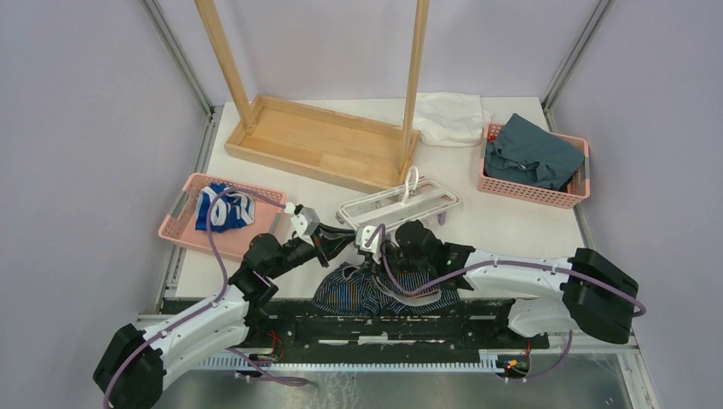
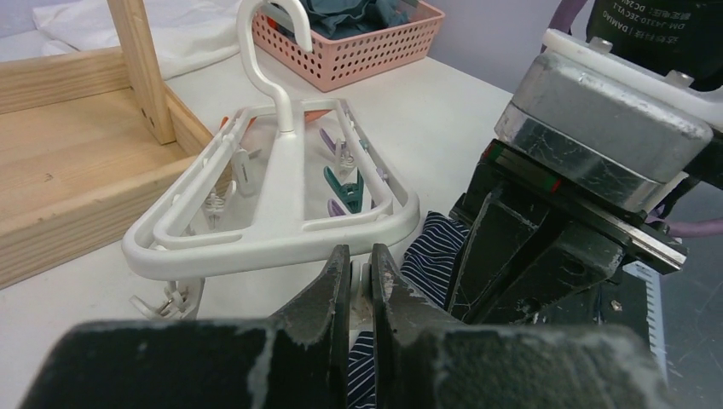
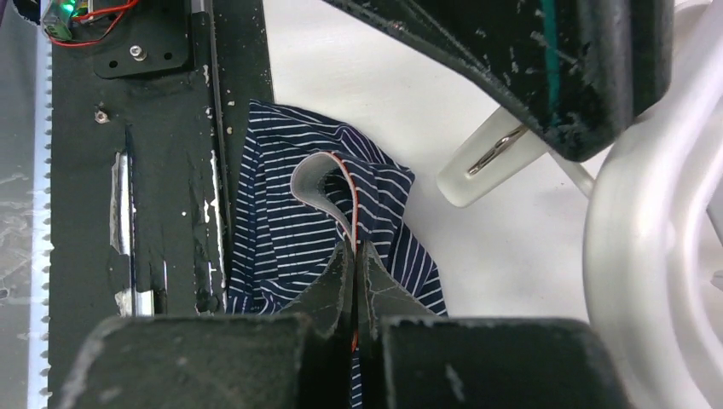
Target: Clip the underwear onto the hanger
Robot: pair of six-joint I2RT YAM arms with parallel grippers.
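The underwear point(image 1: 375, 294), dark navy with thin pinstripes, lies bunched at the table's near edge between the two arms. My right gripper point(image 3: 354, 249) is shut on its grey waistband with orange trim, which it holds up in a loop above the cloth point(image 3: 290, 230). The white hanger point(image 1: 396, 204) is held up above the table just beyond it, hook pointing up point(image 2: 273, 34). My left gripper point(image 2: 360, 256) is shut on a white clip at the hanger's near rim point(image 2: 273, 243). That clip point(image 3: 490, 158) hangs right next to the lifted waistband, apart from it.
A wooden rack point(image 1: 315, 141) stands behind the hanger. One pink basket point(image 1: 520, 192) at the back right holds a teal cloth. Another pink basket point(image 1: 183, 209) on the left holds a blue-and-white garment. A white cloth point(image 1: 452, 117) lies at the back.
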